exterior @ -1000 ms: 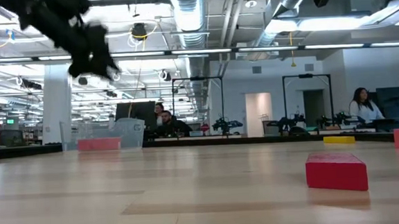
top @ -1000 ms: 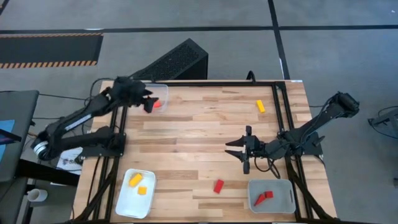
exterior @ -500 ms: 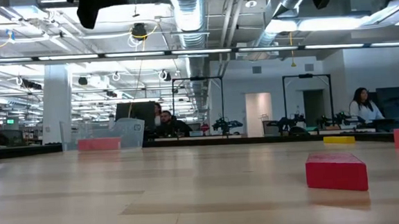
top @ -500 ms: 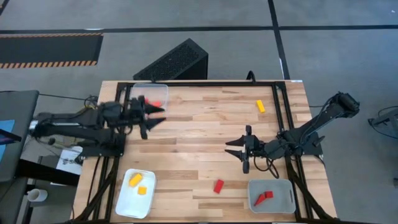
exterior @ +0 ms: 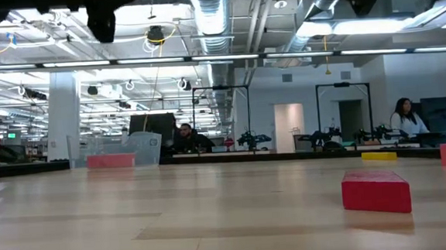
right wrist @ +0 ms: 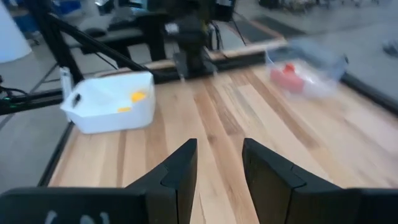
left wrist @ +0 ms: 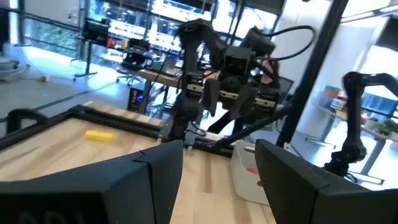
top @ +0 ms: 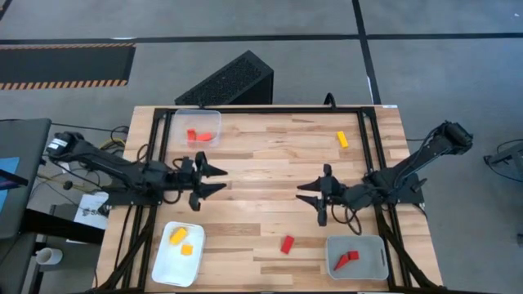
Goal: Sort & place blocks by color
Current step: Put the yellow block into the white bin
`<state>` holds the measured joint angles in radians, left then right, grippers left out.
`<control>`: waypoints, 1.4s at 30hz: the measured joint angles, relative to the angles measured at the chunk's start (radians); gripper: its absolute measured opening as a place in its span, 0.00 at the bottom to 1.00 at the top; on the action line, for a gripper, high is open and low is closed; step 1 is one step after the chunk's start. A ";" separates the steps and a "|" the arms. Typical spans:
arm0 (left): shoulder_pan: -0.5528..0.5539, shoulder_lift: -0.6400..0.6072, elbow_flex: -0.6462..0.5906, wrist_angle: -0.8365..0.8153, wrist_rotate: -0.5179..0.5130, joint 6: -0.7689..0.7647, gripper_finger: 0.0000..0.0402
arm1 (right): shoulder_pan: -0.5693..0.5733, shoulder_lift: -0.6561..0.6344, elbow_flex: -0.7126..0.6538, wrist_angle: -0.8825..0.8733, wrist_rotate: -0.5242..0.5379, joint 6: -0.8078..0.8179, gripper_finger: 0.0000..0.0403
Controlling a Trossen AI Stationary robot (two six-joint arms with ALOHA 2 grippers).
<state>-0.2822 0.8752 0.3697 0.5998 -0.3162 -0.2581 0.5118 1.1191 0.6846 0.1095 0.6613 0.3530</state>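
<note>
At the left edge of the wooden surface [top: 261, 163], the left gripper [top: 214, 179] hovers high with its fingers about half open and nothing between them. Behind it, in the far left corner, a clear tray [top: 181, 120] holds two red blocks [top: 196, 135]. In the near left corner a white tray [top: 163, 268] carries a yellow block [top: 177, 235] and an orange block [top: 187, 250]. Toward the middle, near the front edge, a red block [top: 287, 243] lies alone on the bare wood. Just beyond it the right gripper [top: 311, 197] hangs over the surface, fingers also only partly open and empty, pointing toward the left one. Farther right, a small yellow block [top: 342, 139] lies by the far edge. In the near right corner, a grey tray [top: 372, 245] holds two red wedge blocks [top: 347, 260].
</note>
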 joint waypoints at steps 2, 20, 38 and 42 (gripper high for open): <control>-0.009 0.026 -0.012 -0.001 -0.034 -0.022 0.46 | -0.012 0.000 0.000 -0.064 0.003 0.072 0.38; -0.029 0.264 -0.013 0.145 -0.066 -0.024 0.46 | -0.175 -0.022 0.081 -0.737 -0.277 0.589 0.38; -0.029 0.264 -0.012 0.156 -0.075 -0.040 0.46 | -0.383 -0.019 0.366 -1.321 -0.511 0.424 0.38; -0.029 0.264 -0.012 0.157 -0.090 -0.040 0.46 | -0.468 -0.018 0.366 -1.372 -0.526 0.376 0.38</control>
<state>-0.3107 1.1393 0.3573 0.7567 -0.4065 -0.2980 0.0433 1.1007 1.0504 -1.2625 0.1352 0.7287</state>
